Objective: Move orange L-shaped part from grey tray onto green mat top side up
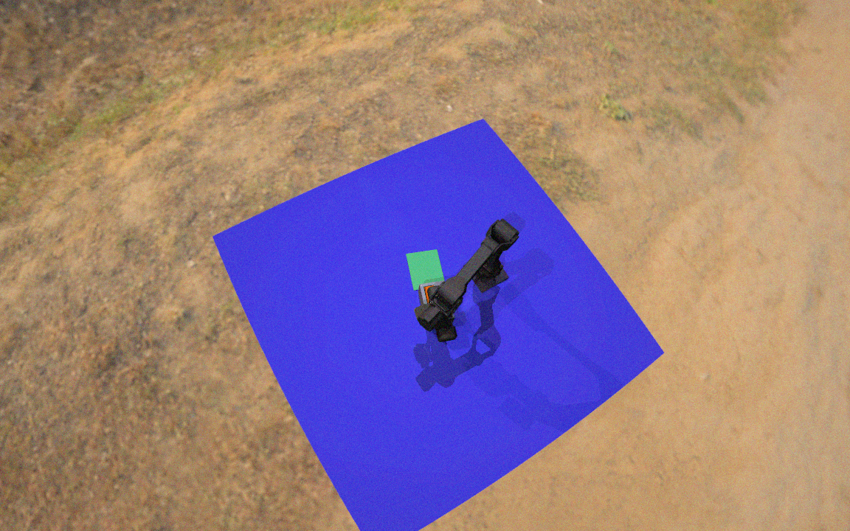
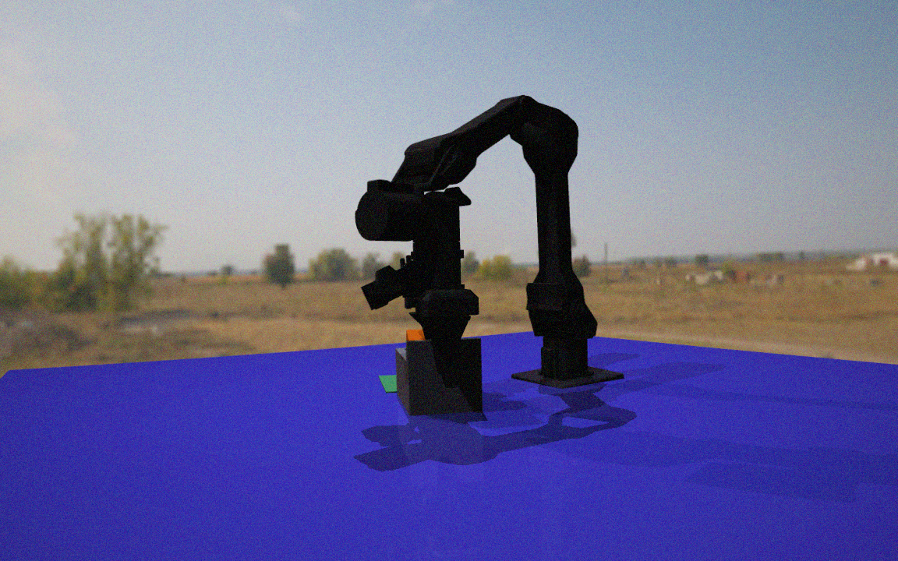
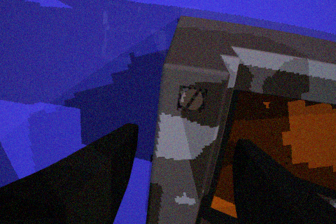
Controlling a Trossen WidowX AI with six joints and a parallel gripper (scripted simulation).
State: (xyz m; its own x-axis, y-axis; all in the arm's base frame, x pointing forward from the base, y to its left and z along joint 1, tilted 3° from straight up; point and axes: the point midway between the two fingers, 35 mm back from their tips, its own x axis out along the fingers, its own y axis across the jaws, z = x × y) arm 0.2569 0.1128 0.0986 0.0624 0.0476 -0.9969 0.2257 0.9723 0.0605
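Observation:
The orange L-shaped part [image 1: 426, 295] [image 2: 415, 335] [image 3: 311, 136] is tipped in the pocket of the grey tray [image 2: 421, 376] [image 3: 171, 136]. Its far end stands above the tray's top in the exterior view. Its near end lies low in the pocket in the wrist view. My gripper [image 3: 187, 142] is partly open, pointing down. Its right finger is over the part's near end and seems to touch it. Its left finger is outside the tray, with the end wall between the fingers, ungripped. The arm hides the fingers in the top view. The green mat [image 1: 424, 267] [image 2: 387, 383] lies beside the tray.
The blue table top [image 1: 322, 264] [image 2: 194, 446] carries the tray, the mat and the arm's base [image 2: 563, 362]. The raised tray walls stand close around the right finger. The arm's shadows fall across the table and part of the tray.

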